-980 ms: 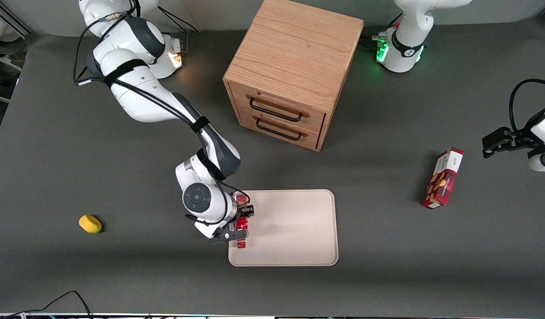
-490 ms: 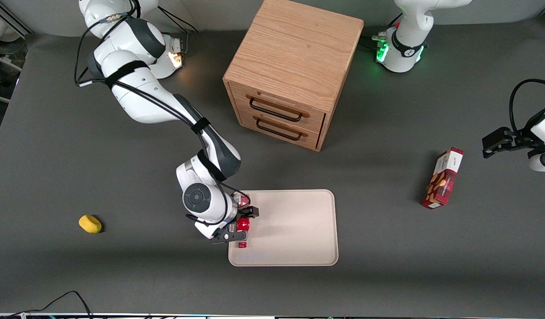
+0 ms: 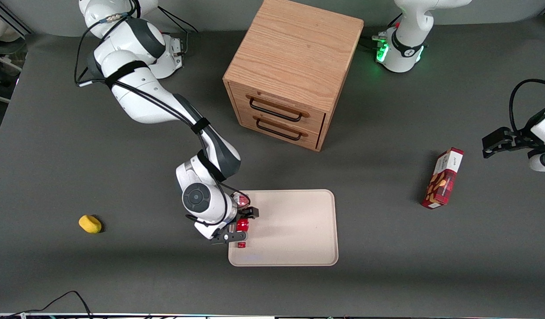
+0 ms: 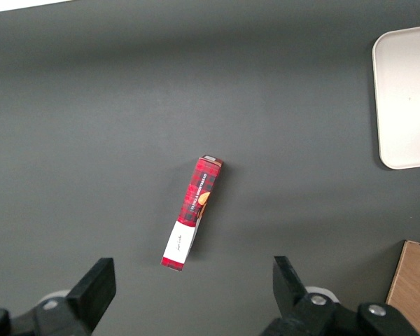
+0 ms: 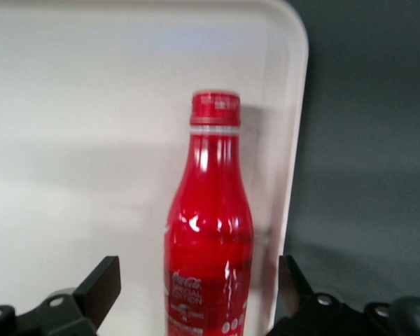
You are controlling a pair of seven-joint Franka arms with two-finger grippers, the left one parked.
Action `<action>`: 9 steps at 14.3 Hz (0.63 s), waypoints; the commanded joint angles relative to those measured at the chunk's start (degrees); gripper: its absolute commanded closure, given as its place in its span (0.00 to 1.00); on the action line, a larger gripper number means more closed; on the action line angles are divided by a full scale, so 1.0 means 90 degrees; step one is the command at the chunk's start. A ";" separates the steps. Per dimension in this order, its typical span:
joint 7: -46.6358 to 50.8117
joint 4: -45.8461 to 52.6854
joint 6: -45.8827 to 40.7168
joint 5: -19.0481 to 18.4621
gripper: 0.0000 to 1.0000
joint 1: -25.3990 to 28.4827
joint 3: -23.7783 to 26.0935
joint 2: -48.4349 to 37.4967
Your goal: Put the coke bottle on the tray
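The coke bottle (image 3: 242,225) is a slim red bottle with a red cap and white lettering. It lies on the beige tray (image 3: 294,230), just inside the rim at the working arm's end, with its cap toward the front camera. My right gripper (image 3: 240,226) hovers right over it and hides most of it in the front view. In the right wrist view the bottle (image 5: 208,231) lies on the tray (image 5: 91,105) between my open gripper (image 5: 196,287). Both black fingers (image 5: 101,283) stand clear of its sides.
A wooden drawer cabinet (image 3: 292,73) stands farther from the front camera than the tray. A red snack box (image 3: 443,178) lies toward the parked arm's end, also in the left wrist view (image 4: 192,220). A yellow object (image 3: 90,223) lies toward the working arm's end.
My gripper's fingers have spread apart and let go of the bottle, which now rests on the tray. The arm has hardly moved.
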 commanded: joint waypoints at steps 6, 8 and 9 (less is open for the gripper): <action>0.0190 -0.2941 -0.0352 0.0029 0.00 -0.1310 0.0086 -0.3575; 0.0208 -0.4143 -0.0352 0.0038 0.00 -0.1896 0.0319 -0.4757; 0.0199 -0.4700 -0.0333 0.0038 0.00 -0.2160 0.0437 -0.5314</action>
